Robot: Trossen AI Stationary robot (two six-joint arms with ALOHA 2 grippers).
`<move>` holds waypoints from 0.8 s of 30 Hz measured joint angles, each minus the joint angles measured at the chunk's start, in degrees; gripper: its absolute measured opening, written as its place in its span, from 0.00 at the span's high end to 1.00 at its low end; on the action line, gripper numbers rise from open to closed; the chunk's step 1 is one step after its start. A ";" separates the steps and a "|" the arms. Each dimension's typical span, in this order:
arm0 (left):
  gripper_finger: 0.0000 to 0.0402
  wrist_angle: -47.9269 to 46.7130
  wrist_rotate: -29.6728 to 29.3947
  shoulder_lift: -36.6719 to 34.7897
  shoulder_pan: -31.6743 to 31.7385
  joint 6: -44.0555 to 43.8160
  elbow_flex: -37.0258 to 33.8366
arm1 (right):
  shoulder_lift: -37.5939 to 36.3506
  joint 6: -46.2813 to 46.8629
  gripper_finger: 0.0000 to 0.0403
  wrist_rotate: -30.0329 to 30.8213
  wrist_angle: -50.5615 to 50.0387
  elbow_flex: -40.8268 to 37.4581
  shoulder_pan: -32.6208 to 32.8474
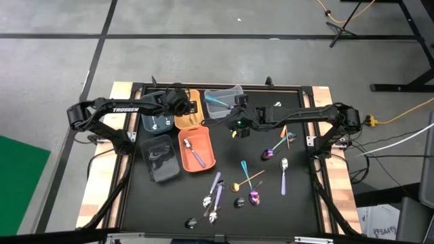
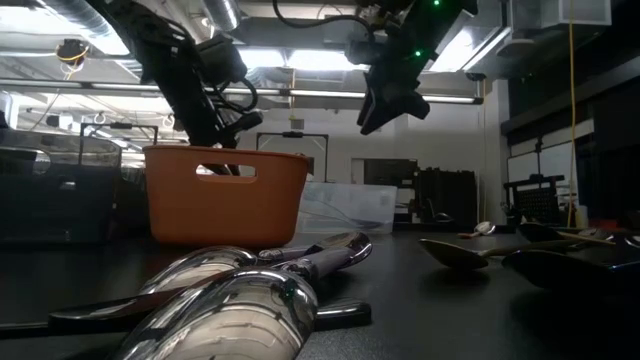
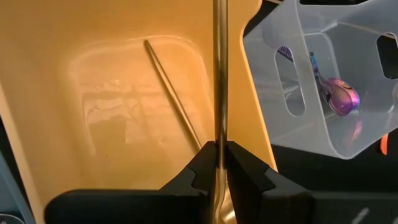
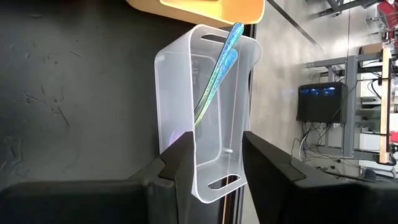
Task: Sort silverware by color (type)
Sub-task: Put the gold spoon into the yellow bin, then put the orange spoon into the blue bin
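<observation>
Two dark jointed arms, white TROSSEN lettering on the left arm (image 1: 108, 112), green light glowing on the right arm (image 1: 298, 116).

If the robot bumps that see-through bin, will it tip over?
Probably, or at least slide. The clear bin looks thin-walled and light, with only a few teal and purple pieces inside. The right pincer, open, hangs right above it, so a bump seems possible.

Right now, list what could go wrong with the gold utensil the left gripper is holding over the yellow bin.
1. The left gripper pinches only the thin gold utensil handle; it could slip or swing before release.
2. The clear plastic bin sits close beside the yellow plastic bin, so a skewed drop might land in it.
</observation>
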 joint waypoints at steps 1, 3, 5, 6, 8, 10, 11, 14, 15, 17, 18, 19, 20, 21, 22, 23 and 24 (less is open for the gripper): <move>0.93 0.00 0.06 0.00 0.00 0.00 0.00 | 0.00 -0.02 0.68 0.00 0.00 0.00 0.00; 0.93 0.00 0.06 0.00 0.00 0.00 0.00 | 0.00 -0.02 0.68 -0.01 0.00 0.00 0.00; 0.93 0.00 0.06 0.00 0.00 0.00 0.00 | 0.00 -0.01 0.68 0.00 0.00 0.01 0.00; 0.93 0.00 0.09 0.00 0.00 0.00 0.00 | 0.00 -0.02 0.68 -0.02 0.00 0.00 0.00; 0.93 0.00 0.45 0.00 0.00 0.00 0.00 | 0.00 -0.02 0.68 0.00 0.00 0.00 0.00; 0.92 -0.09 0.49 0.00 0.00 0.02 0.00 | 0.00 -0.02 0.68 0.00 0.00 0.01 0.00; 0.92 -0.23 0.49 0.00 0.00 0.13 0.00 | 0.00 -0.02 0.68 0.00 0.00 0.02 0.00; 0.90 -0.50 0.23 0.00 0.00 0.37 0.00 | 0.00 -0.02 0.68 -0.02 0.00 0.02 0.00; 0.89 -0.52 0.13 -0.02 0.00 0.37 0.00 | 0.00 -0.02 0.68 0.00 0.00 0.00 0.00; 0.88 -0.84 -0.21 -0.02 0.00 0.39 0.00 | 0.00 -0.02 0.68 0.00 0.00 0.02 0.00; 0.88 -1.29 -0.46 -0.02 0.00 0.41 0.00 | 0.00 -0.02 0.68 0.00 0.00 0.02 0.00; 0.87 -1.79 -0.57 -0.02 0.00 0.42 0.00 | 0.00 -0.02 0.68 -0.02 0.00 0.02 0.00; 0.86 -2.16 -0.58 -0.02 0.00 0.42 0.00 | -0.02 -0.02 0.68 -0.02 0.00 0.02 0.00; 0.85 -2.49 -0.58 -0.02 0.00 0.42 0.00 | -0.01 -0.02 0.68 -0.01 0.00 0.02 0.00; 0.84 -3.00 -0.58 -0.02 0.00 0.42 0.00 | -0.02 -0.02 0.68 -0.02 0.00 0.02 0.00; 0.82 -3.19 -0.58 -0.04 0.00 0.42 0.00 | -0.01 -0.02 0.68 0.00 0.00 0.02 0.00; 0.81 -3.10 -0.58 -0.04 0.00 0.42 0.00 | -0.02 -0.01 0.68 -0.01 0.00 0.02 0.00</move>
